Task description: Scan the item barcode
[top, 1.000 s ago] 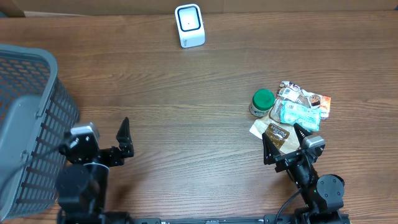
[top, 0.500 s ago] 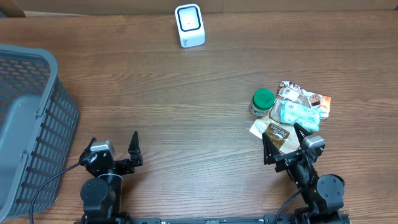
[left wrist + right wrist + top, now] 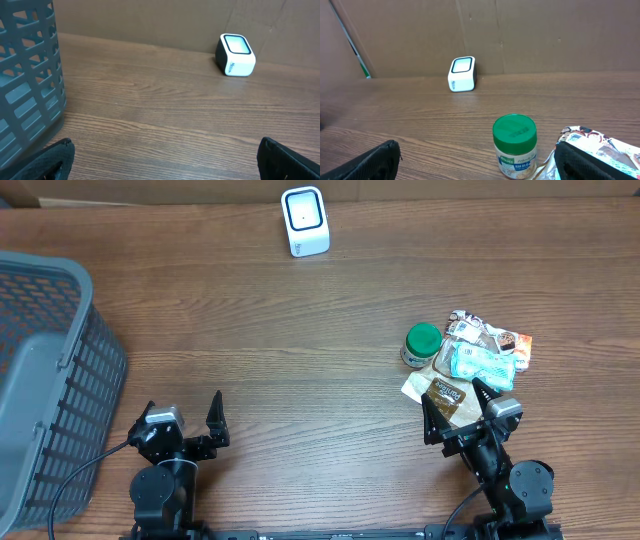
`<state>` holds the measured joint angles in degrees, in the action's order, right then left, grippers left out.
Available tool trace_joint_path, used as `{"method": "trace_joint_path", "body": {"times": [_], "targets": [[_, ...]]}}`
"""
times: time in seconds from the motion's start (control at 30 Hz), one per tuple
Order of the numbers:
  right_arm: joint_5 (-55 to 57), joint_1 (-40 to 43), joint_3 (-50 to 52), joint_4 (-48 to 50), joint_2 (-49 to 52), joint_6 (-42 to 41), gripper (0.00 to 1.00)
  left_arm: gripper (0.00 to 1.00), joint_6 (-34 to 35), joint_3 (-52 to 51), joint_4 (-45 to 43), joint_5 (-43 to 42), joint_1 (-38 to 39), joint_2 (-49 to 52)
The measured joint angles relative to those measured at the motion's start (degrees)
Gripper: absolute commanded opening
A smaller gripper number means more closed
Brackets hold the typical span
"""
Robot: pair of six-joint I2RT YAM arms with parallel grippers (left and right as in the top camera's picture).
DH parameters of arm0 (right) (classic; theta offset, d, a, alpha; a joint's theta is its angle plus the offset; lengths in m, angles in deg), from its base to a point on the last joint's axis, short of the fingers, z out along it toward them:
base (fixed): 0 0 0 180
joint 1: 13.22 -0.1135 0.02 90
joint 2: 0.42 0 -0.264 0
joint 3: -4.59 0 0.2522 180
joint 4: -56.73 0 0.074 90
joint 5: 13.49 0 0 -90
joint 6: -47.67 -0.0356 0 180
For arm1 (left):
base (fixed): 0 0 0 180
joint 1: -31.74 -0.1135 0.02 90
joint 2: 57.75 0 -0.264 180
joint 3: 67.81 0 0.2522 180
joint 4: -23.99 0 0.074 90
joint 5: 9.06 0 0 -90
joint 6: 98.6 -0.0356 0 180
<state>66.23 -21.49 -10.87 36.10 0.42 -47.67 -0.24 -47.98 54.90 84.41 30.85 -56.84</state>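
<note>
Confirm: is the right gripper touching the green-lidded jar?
Apart. Overhead shows the right gripper open, its fingertips short of the green-lidded jar, with a clear gap between.

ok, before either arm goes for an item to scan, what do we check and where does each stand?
1. Left gripper open and holding nothing: ok.
2. Right gripper open and holding nothing: ok.
3. Scanner upright at the far side of the table, nothing in front of it: ok.
4. Green-lidded jar upright beside the packets, on the right arm's side: ok.
5. Barcode position on the jar or packets: cannot tell. The right wrist view shows only the jar's front label.
6. Basket off to the left, away from the line between the items and the scanner: ok.
</note>
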Motion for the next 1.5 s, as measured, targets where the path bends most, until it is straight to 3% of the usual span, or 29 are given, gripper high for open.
{"method": "trace_joint_path", "body": {"times": [0.47, 0.73, 0.93, 1.07, 1.33, 1.5], "targets": [[0.02, 0.00, 0.00, 0.02, 0.00, -0.02, 1.00, 1.00, 0.00, 0.00, -0.15, 0.07, 0.00, 0.00], [0.00, 0.00, 0.00, -0.02, 0.00, -0.02, 1.00, 0.99, 0.00, -1.27, -17.00, 0.59, 0.00, -0.09], [0.02, 0.00, 0.00, 0.02, 0.00, 0.00, 1.00, 1.00, 0.00, -1.38, -18.45, 0.68, 0.00, -0.11], [0.02, 0.00, 0.00, 0.02, 0.00, -0.02, 1.00, 1.00, 0.00, -4.02, -24.02, 0.70, 0.00, -0.15], [0.02, 0.00, 0.00, 0.00, 0.00, 0.00, 1.00, 1.00, 0.00, -5.49, -23.69, 0.70, 0.00, -0.15], [0.02, 0.00, 0.00, 0.00, 0.00, 0.00, 1.00, 1.00, 0.00, -5.55, -15.30, 0.70, 0.00, -0.17]]}}
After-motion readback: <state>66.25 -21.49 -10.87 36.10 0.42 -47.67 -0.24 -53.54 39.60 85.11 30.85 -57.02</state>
